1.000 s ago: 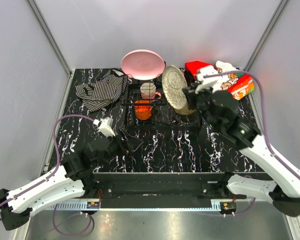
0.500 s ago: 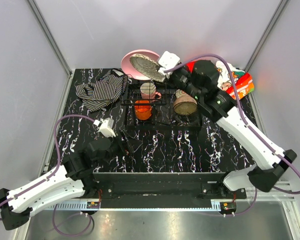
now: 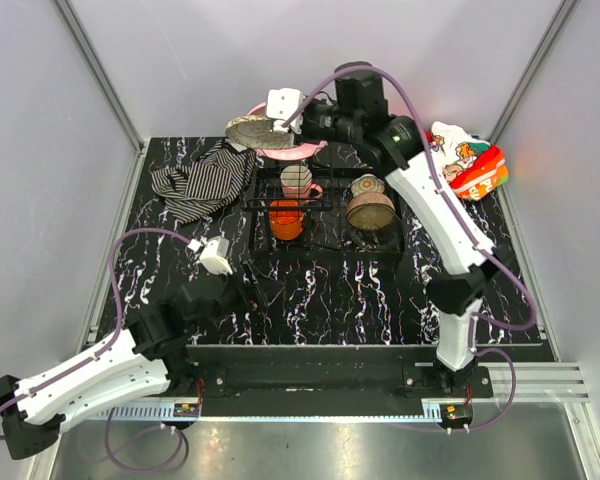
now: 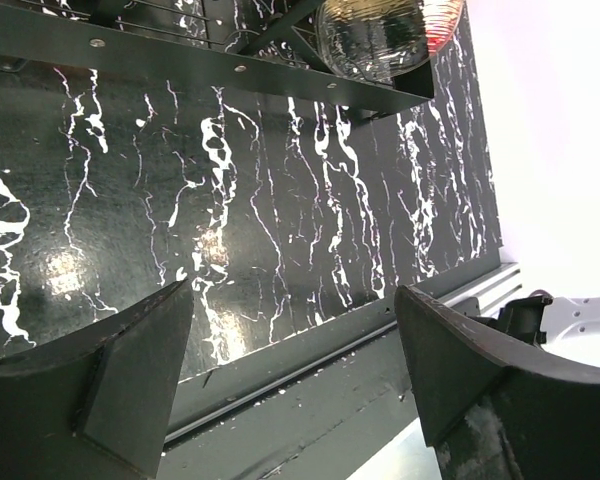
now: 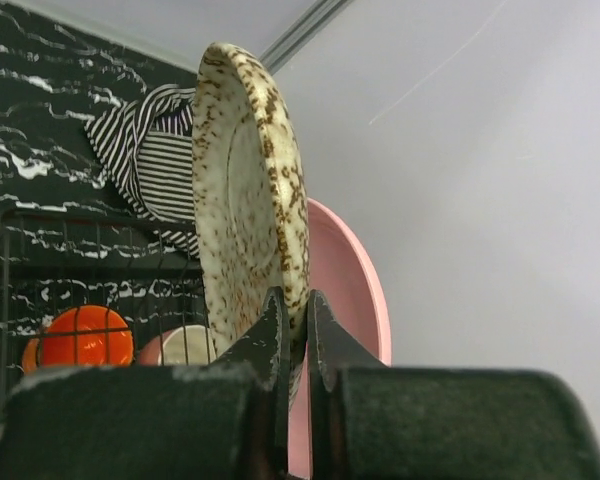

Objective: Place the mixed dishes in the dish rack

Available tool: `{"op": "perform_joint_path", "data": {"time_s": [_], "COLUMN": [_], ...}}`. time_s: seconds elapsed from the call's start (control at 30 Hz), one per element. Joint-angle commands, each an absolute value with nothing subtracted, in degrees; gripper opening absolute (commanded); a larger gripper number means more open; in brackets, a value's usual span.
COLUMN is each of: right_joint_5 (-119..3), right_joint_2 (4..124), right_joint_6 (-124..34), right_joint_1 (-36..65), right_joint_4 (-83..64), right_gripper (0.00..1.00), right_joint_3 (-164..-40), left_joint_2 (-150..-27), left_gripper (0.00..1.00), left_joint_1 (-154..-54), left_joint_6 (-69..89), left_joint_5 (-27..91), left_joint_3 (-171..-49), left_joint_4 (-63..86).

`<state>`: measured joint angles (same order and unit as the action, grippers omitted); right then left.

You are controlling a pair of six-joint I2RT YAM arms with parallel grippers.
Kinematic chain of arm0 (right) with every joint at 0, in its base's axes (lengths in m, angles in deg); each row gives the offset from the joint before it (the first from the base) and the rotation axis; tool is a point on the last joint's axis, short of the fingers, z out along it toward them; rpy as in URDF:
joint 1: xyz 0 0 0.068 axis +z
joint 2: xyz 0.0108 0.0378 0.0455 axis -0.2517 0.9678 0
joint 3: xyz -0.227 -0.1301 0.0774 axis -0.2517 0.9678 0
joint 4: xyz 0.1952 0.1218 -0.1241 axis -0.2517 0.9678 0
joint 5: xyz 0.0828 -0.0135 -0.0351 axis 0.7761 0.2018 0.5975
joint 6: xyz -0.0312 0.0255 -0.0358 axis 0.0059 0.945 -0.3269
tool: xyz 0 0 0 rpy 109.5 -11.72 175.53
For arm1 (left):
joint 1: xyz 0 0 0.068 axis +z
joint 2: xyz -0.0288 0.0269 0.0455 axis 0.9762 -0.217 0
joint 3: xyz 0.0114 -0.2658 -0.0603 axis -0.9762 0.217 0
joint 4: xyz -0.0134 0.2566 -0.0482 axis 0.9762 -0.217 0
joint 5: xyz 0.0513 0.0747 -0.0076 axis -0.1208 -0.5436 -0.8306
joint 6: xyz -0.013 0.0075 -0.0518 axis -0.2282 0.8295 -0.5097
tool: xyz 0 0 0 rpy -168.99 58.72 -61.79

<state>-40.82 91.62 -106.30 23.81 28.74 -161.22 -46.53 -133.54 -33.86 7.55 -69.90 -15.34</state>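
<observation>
The right gripper [image 5: 292, 320] pinched the tan-gold patterned plate [image 5: 248, 190] by its rim, near the pink round plate [image 5: 352, 290]. The left gripper [image 4: 292, 350] stood with jaws spread wide, empty.

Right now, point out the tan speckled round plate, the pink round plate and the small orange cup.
tan speckled round plate [image 5: 248, 190]: right wrist view, middle of its face.
pink round plate [image 5: 350, 285]: right wrist view, exposed right part.
small orange cup [image 3: 285, 219]: top view, the cup's middle.
</observation>
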Motion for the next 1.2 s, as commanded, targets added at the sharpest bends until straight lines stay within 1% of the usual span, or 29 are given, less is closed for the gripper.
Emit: {"op": "perform_joint_path", "data": {"time_s": [0.0, 0.1, 0.23, 0.27, 0.7, 1.17], "right_joint_5": [-40.27, -42.99, -46.07, -46.51, -55.48, -63.12], "right_joint_2": [98.25, 99.23, 99.41, 99.50, 100.20, 103.10], "right_joint_6": [-111.13, -111.57, -111.92, -112.18, -114.82, -115.52], "right_joint_1": [23.30, 23.22, 23.30, 23.39, 24.36, 26.38], "right_joint_4": [38.88, 38.36, 38.10, 38.01, 38.10, 37.92], "right_gripper": [0.00, 0.00, 0.00, 0.00, 0.00, 0.00], "right_joint_3": [-174.54, -173.86, -172.37, -171.93, -167.27, -165.25], "left_joint_2": [-47.13, -47.75, -48.45, -48.71, -50.21, -49.24], "left_gripper": [0.86, 0.88, 0.98, 0.99, 0.99, 0.99], "left_joint_1": [-133.28, -133.19, -133.19, -133.10, -132.75, -132.31], "left_joint_6": [-32.15, -31.71, -31.53, -31.53, -31.62, -31.71], "left_joint_5": [5.39, 4.95, 4.86, 4.86, 5.03, 5.47], "left_joint_3": [-73.48, -74.01, -74.45, -74.63, -74.54, -73.66], "left_joint_4": [-14.57, -15.45, -16.51, -16.68, -16.25, -16.69]}}
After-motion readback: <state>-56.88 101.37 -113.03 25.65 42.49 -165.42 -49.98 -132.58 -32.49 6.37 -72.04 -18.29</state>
